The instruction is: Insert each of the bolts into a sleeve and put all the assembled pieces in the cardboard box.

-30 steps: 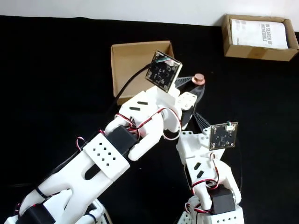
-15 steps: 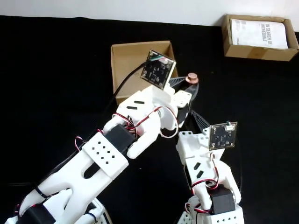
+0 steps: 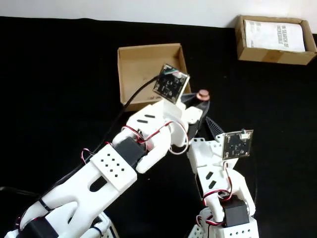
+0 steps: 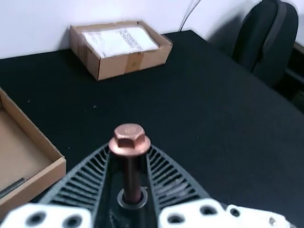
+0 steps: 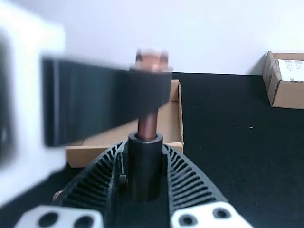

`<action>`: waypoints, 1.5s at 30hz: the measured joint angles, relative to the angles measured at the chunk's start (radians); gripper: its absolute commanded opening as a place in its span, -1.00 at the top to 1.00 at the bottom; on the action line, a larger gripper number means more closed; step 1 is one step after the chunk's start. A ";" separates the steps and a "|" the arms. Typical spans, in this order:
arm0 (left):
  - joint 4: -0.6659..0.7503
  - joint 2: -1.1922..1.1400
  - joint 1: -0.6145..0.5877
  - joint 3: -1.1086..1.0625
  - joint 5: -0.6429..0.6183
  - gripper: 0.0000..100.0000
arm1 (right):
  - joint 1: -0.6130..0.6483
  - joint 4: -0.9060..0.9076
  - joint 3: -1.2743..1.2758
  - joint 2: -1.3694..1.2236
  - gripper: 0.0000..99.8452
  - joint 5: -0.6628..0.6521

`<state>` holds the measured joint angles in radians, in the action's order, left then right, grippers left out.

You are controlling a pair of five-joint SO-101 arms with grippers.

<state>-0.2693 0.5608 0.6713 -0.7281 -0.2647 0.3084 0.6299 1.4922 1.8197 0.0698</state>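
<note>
A copper-coloured bolt [image 4: 129, 137], with a hexagonal head on a round flange and a smooth straight shaft, is gripped by the left fingers [image 4: 166, 175], which are closed on the shaft just below the head. These fingers are black, triangular and ribbed. The lower end of the shaft is seated in a sleeve [image 5: 145, 164], a dark, matte, thick-walled cylinder that is held upright. The sleeve is clamped between the right fingers [image 5: 185, 175], which have the same ribbed black form and are closed against its sides. In the high view the bolt and sleeve are seen above the desk [image 3: 59, 74], just beside the near right corner of the cardboard box [image 3: 143, 64] and outside it. The desk is covered in a flat black surface. The cardboard box is a shallow open tray of plain brown board with low walls, and its bare brown floor is exposed. A second box [image 3: 275, 39] of the same board is set well apart at the far right corner of the desk, and a white printed sheet [image 3: 275, 33] is laid flat in it.
</note>
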 measured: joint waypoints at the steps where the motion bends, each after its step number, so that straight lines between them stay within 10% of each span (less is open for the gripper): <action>1: 0.000 0.000 0.002 -0.014 0.000 0.98 | 0.000 0.000 0.000 0.000 0.99 0.002; 14: -0.186 0.020 -0.008 0.009 0.000 0.50 | 0.003 0.000 0.002 0.000 0.99 -0.002; 32: -0.807 0.316 -0.021 0.305 0.055 0.97 | -0.133 -0.009 -0.063 -0.011 0.99 -0.002; 45: -0.839 0.911 -0.479 -0.068 0.235 0.98 | -0.167 0.157 -0.835 -0.671 0.99 0.121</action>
<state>-1.1086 1.4722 0.1926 -0.7956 -0.0299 0.1412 0.7864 0.6575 1.1492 0.1910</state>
